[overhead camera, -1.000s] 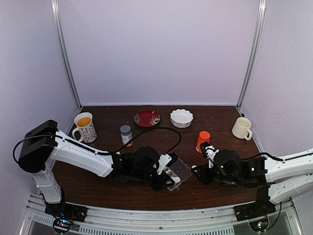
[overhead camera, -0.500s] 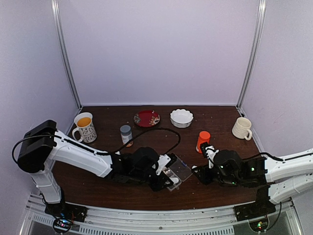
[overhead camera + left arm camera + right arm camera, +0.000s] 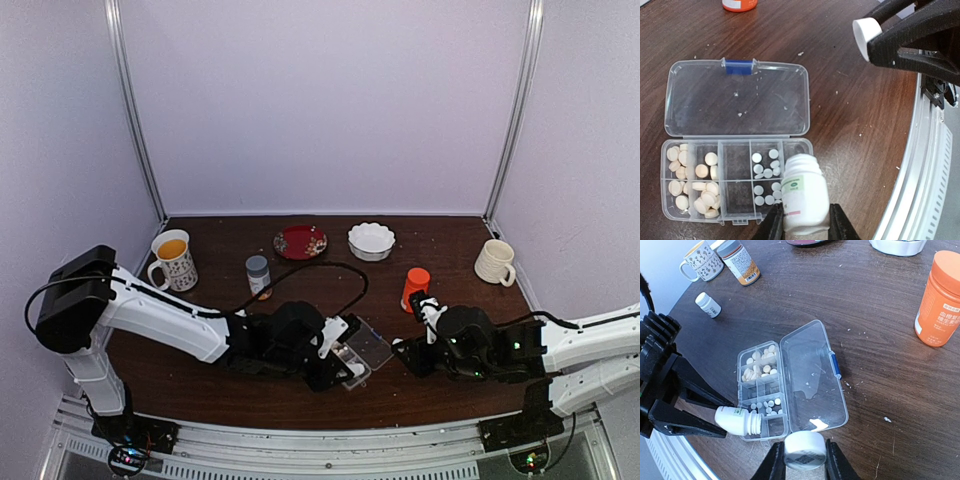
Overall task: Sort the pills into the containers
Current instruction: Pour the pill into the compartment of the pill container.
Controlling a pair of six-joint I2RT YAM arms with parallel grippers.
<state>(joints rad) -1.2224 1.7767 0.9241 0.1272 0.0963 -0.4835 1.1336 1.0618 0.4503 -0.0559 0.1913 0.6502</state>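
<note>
Left gripper (image 3: 805, 222) still holds white bottle (image 3: 804, 190) over pill box (image 3: 735, 100), barely shifted.

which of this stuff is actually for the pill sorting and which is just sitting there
In use: pill box, pills, held white bottle, white cap.

Lying about: orange bottle, amber bottle, small white bottle, patterned mug, cream mug, red plate, bowl.

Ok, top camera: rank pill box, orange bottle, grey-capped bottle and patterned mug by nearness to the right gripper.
1. Pill box, left of right gripper.
2. Orange bottle, behind.
3. Grey-capped bottle, back left.
4. Patterned mug, far left.
</note>
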